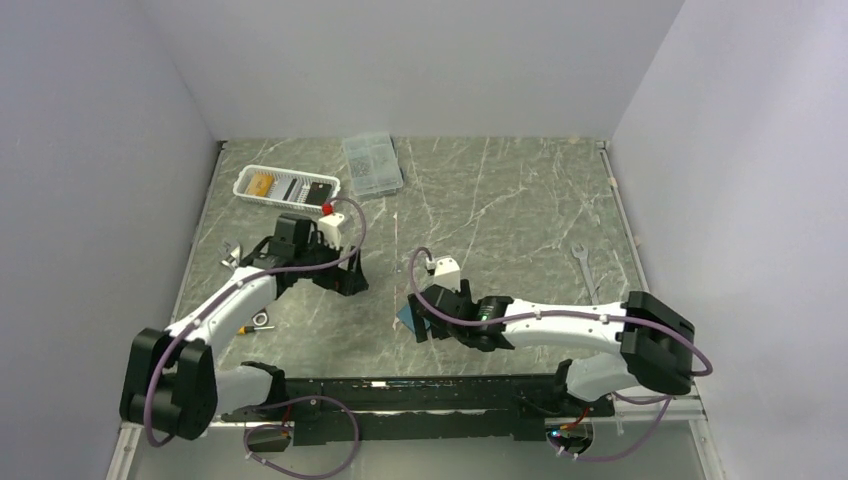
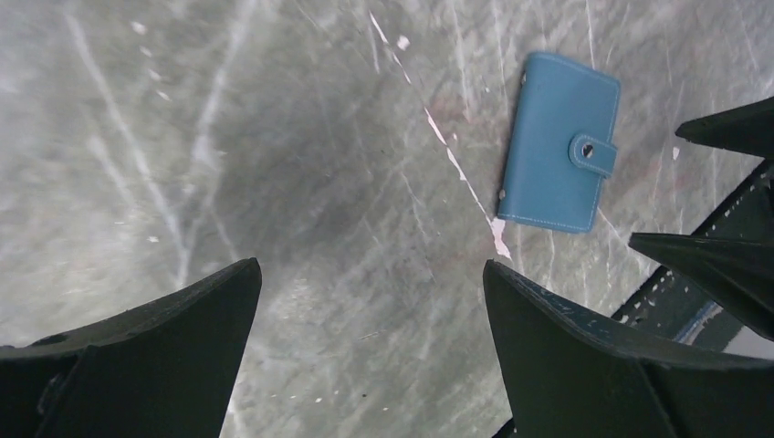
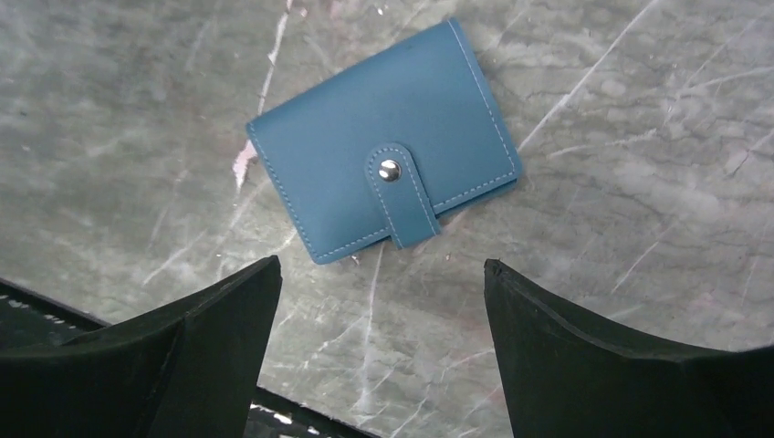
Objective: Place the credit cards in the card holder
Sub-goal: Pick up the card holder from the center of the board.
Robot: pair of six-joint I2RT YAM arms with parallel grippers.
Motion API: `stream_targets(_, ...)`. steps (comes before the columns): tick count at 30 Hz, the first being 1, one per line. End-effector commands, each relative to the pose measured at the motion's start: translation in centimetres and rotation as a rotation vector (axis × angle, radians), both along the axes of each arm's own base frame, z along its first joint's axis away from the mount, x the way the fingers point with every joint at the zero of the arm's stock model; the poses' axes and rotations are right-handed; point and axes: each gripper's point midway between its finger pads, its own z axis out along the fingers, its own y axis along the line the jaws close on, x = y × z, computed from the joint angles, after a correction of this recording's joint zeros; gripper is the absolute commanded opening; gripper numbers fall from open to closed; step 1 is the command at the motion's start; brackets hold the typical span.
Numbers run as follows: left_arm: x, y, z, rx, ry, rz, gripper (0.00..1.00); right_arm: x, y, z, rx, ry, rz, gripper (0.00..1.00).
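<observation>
**Closed card holder lies just ahead of the right gripper**

The card holder (image 3: 383,178) lies flat on the table (image 3: 639,137), snapped shut, just beyond the fingertips of the right gripper (image 3: 381,269). Its jaws stand wide apart and hold nothing. In the right wrist view the holder's long axis runs aslant, from lower left to upper right, with the strap pointing back toward the fingers.

The left gripper (image 2: 371,266) is also spread and empty, and the holder sits well off to its upper right. We judge the right arm the nearer one for whatever opens it.

From above, only a blue corner of the holder shows beside the right gripper. That view alone shows the credit cards (image 1: 290,187), lying in a white basket (image 1: 240,185) at the far left, beyond the left arm.
</observation>
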Motion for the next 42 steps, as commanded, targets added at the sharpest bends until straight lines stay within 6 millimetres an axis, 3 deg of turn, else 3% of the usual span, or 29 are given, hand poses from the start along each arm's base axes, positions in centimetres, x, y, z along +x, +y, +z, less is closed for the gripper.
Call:
stream_targets(1,-0.1,-2.3,-0.5,-0.043,0.076,-0.042,0.99,0.9,0.0,-0.6,-0.029,-0.039,-0.074,0.83)
stream_targets(10,-0.1,-3.8,-2.0,-0.059,0.107,-0.064,0.99,2.4,0.6,-1.6,-0.057,-0.066,-0.071,0.69)
stream_targets(17,-0.7,-5.7,-2.8,-0.106,0.112,-0.073,0.99,2.3,0.4,-3.2,-0.027,-0.035,-0.076,0.55)
stream_targets(24,-1.2,-7.7,-4.1,-0.134,0.134,-0.114,0.99,1.7,-0.3,-4.6,-0.021,-0.015,-0.077,0.48)
stream_targets(33,-3.0,-10.6,-5.7,-0.133,0.152,-0.210,0.99,1.6,-1.9,-5.6,0.058,0.018,-0.115,0.27)
stream_targets(42,-3.3,-12.6,-6.3,-0.149,0.188,-0.246,0.98,0.7,-3.8,-7.7,0.112,0.076,-0.171,0.26)
